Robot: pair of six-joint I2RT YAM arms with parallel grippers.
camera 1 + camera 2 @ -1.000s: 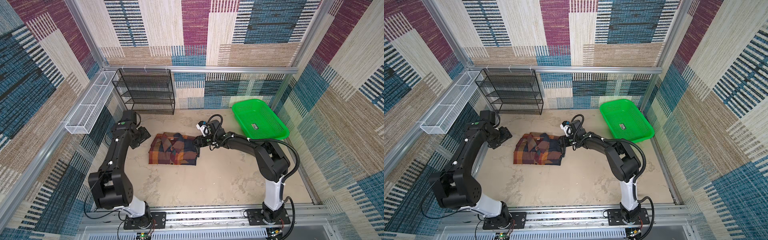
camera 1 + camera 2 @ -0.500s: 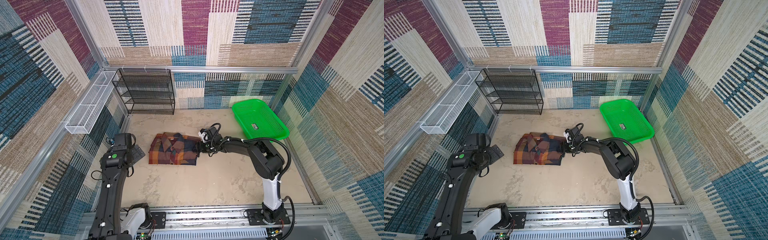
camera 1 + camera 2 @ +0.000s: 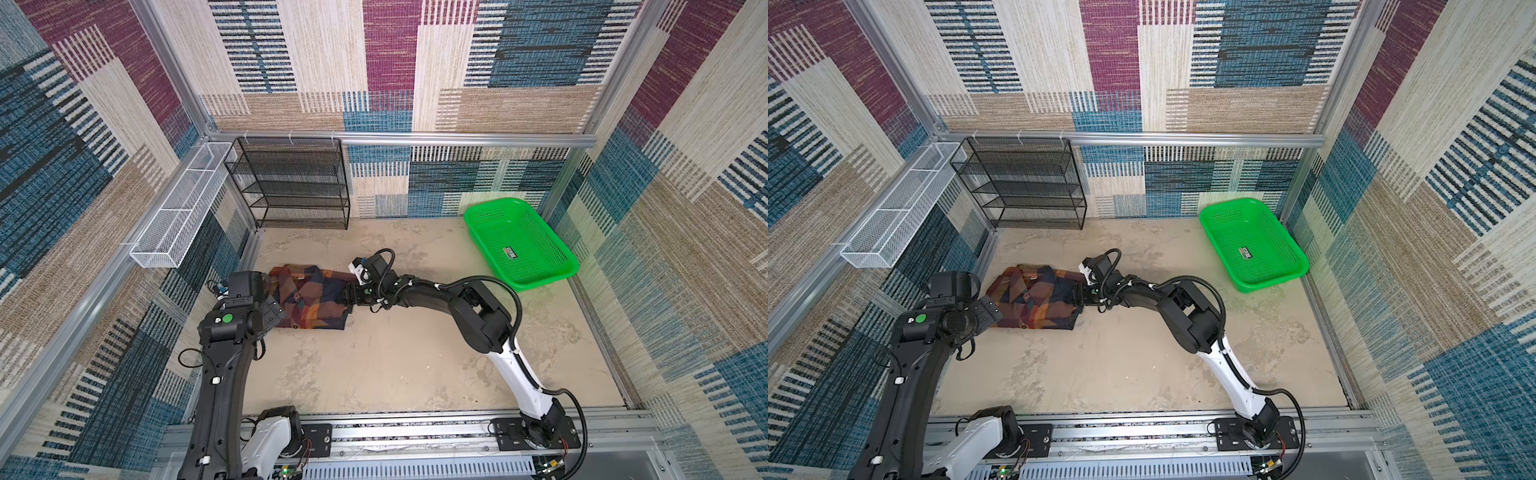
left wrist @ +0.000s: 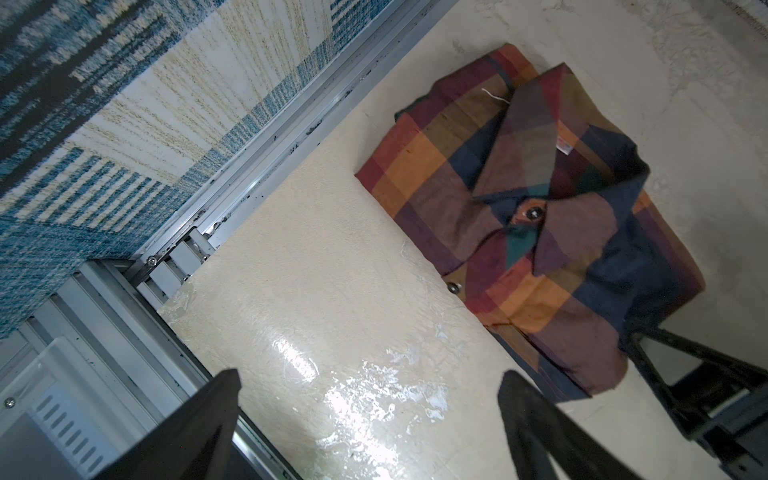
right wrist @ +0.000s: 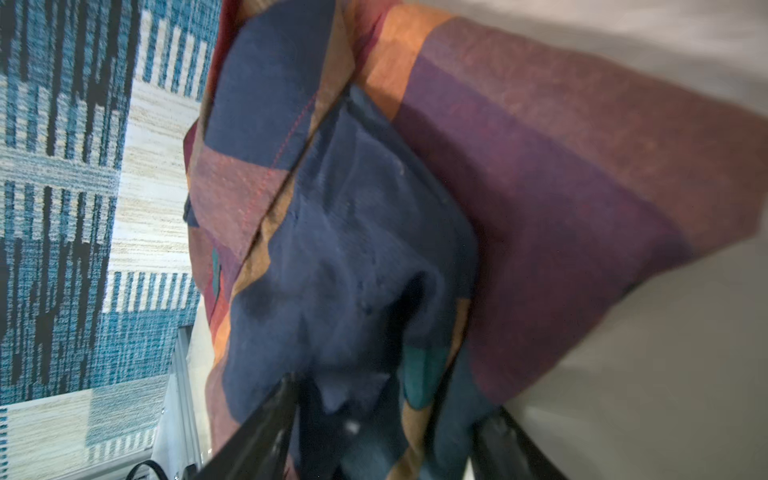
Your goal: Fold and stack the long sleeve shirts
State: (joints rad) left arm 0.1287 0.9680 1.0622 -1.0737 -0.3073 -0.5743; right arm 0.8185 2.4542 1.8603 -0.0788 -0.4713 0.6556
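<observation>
Right wrist view: right gripper [image 5: 392, 399] pushes against the bunched edge of the plaid shirt [image 5: 540, 187]. Left gripper [image 4: 372, 376] hangs wide open, empty, near its opposite edge.

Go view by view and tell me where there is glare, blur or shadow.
Left wrist view: a white glare patch on the table, the shirt sharp. Right wrist view: the shirt close and smeared, the right gripper dark and soft. Both top views: even light, sharp, only a faint shadow by the right arm.
</observation>
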